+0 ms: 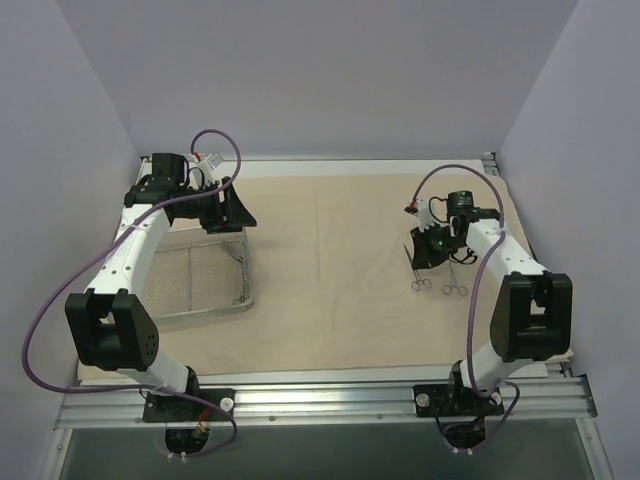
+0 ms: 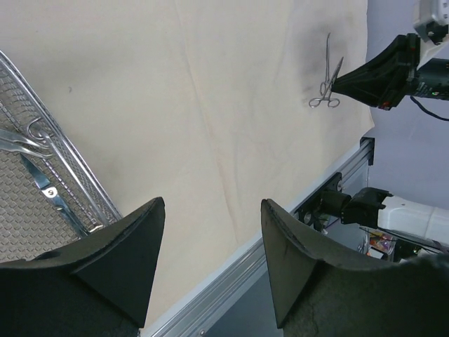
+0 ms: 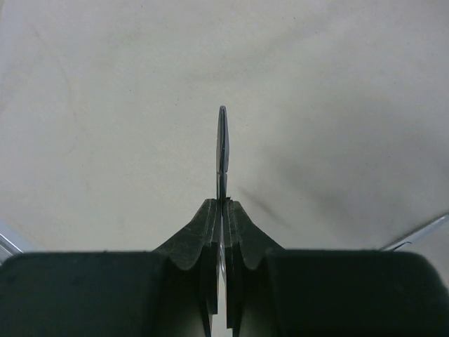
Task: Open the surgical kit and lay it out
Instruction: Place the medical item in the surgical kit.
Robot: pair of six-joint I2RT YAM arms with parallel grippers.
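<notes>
The right hand [image 3: 223, 208] is clenched on a thin instrument [image 3: 222, 140]. This is best lowered flat onto the cloth wrap [image 1: 330, 280], parallel to the laid pair [image 1: 421, 284] near the worktop's right edge, and freed only once it rests. That arm reaches forward, wrist bent down. The left hand [image 2: 210, 210], released and empty, hovers by the mesh tray [image 1: 246, 280] at the left edge.
</notes>
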